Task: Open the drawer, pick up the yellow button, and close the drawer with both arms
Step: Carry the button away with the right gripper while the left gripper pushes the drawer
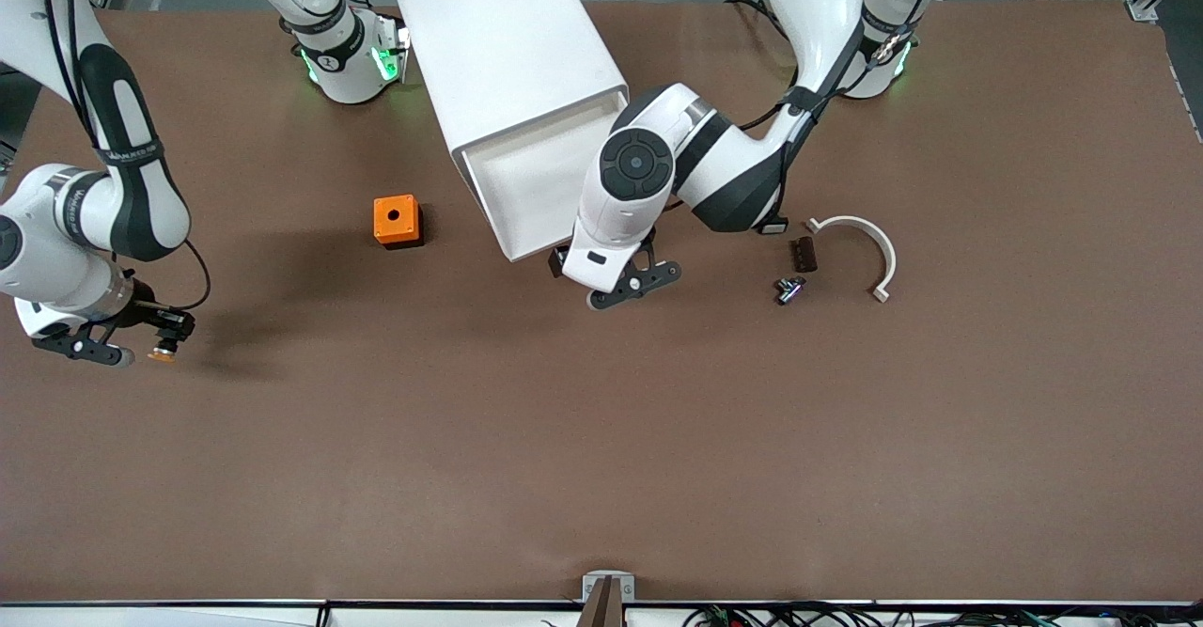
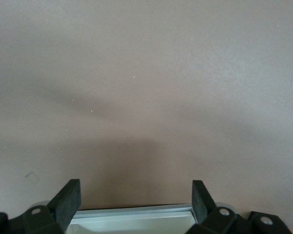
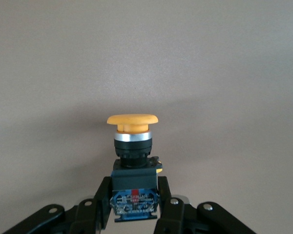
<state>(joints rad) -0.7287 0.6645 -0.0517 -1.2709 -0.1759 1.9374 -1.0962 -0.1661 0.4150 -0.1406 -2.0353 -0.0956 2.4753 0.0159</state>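
- The right gripper [image 1: 141,350] hangs over the brown surface [image 1: 601,439] at the right arm's end, close to that edge, above bare surface.
- Its jaws are clamped on the button [image 1: 164,354], and the right wrist view shows it plainly: the dark blue-black body of the button [image 3: 134,195] sits squeezed between the two fingers [image 3: 101,204], while the silver collar and the round orange-yellow cap stick out clear past the fingertips.
- So the button is off the surface, carried in the right gripper [image 3: 134,207], cap pointing away from the wrist.
- The left gripper [image 1: 628,281] sits at the front of the drawer [image 1: 536,190], which is pulled out of the white cabinet [image 1: 507,44] near the middle of the edge where the robots stand.
- In the left wrist view the jaws of the left gripper [image 2: 136,202] stand wide, one black finger [image 2: 67,201] on each side, with the pale drawer front [image 2: 134,219] showing just between and under them; whether they touch it, I cannot tell.
- The orange cube box [image 1: 396,220] with its round hole stands on the surface beside the drawer, toward the right arm's end.
- Toward the left arm's end lie a white curved bracket [image 1: 869,251], a small dark block [image 1: 803,254] and a small metal part [image 1: 789,289], close together.
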